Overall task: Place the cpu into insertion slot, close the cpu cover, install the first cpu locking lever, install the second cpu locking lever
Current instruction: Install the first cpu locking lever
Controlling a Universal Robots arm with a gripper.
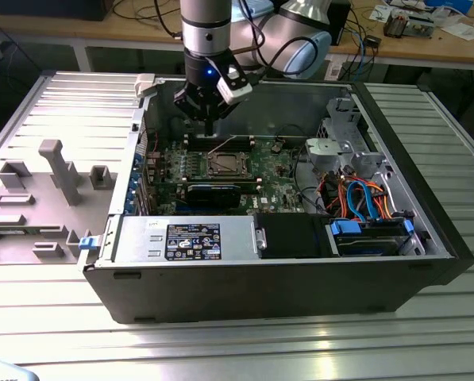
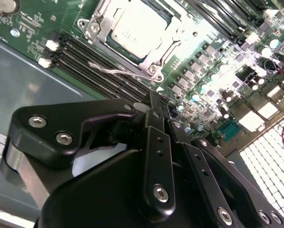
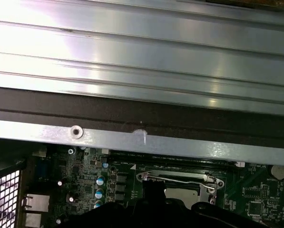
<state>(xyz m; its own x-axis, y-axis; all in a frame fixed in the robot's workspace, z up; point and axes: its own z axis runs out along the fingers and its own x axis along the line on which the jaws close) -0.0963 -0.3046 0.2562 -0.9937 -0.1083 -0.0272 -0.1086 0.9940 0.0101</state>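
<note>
Claw (image 1: 210, 127) fingers are drawn together with nothing between them, poised over the green motherboard (image 1: 280, 189) inside the open computer case (image 1: 260, 294), just beyond the far edge of the insertion slot (image 1: 225, 165) in the exterior view. In the second wrist view the cpu (image 2: 134, 29) lies seated in the socket, its pale metal face showing through the cut-out of the cpu cover (image 2: 177, 35), which lies flat over it. A thin silver locking lever (image 2: 120, 70) runs along the socket's edge (beside the long black memory slots (image 2: 92, 59)), near the fingertips (image 2: 153, 102). The case rests on a ribbed metal counter (image 1: 221, 349).
</note>
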